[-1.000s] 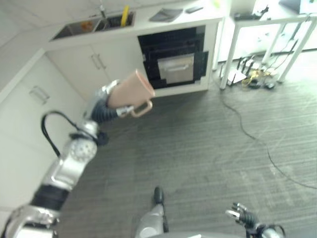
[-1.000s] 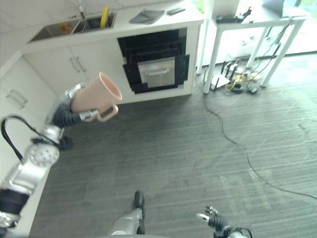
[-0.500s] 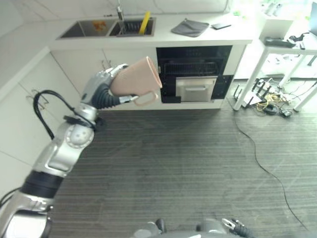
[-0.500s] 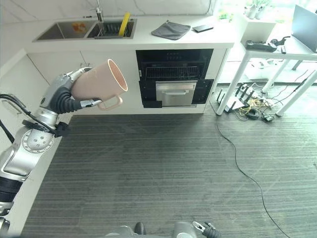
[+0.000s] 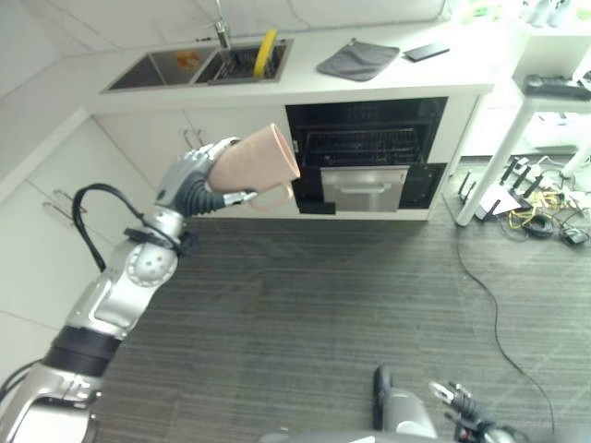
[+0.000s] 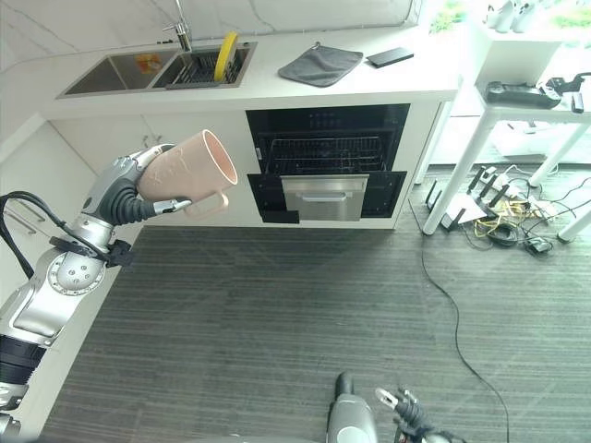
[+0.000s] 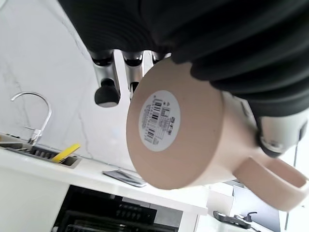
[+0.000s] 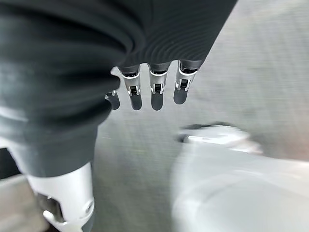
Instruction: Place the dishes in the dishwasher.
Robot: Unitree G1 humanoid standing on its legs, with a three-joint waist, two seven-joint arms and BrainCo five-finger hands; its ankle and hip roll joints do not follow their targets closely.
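Observation:
A beige-pink mug (image 5: 263, 161) with a handle lies on its side in my left hand (image 5: 189, 175), whose fingers curl round its body. The left wrist view shows the mug's base (image 7: 178, 140) with a round sticker, and the handle sticking out past the thumb. I hold the mug raised in front of the white cabinets, left of the dishwasher (image 5: 365, 148), which stands open under the counter with a wire rack showing and a silver front panel (image 5: 362, 185) below it. My right hand (image 6: 399, 406) hangs low over the floor, its fingers (image 8: 154, 92) straight and empty.
On the counter are a double sink (image 5: 152, 69) with a yellow item (image 5: 266, 46), a grey cloth (image 5: 358, 60) and a dark flat device (image 5: 428, 52). A white table (image 5: 554, 92) stands at the right with cables (image 5: 540, 221) under it. White cabinets (image 5: 46, 231) run along the left.
The camera has shifted, so the dishwasher now sits more central and square-on. The mug stays in my left hand but is now higher. My right hand shows lower right again.

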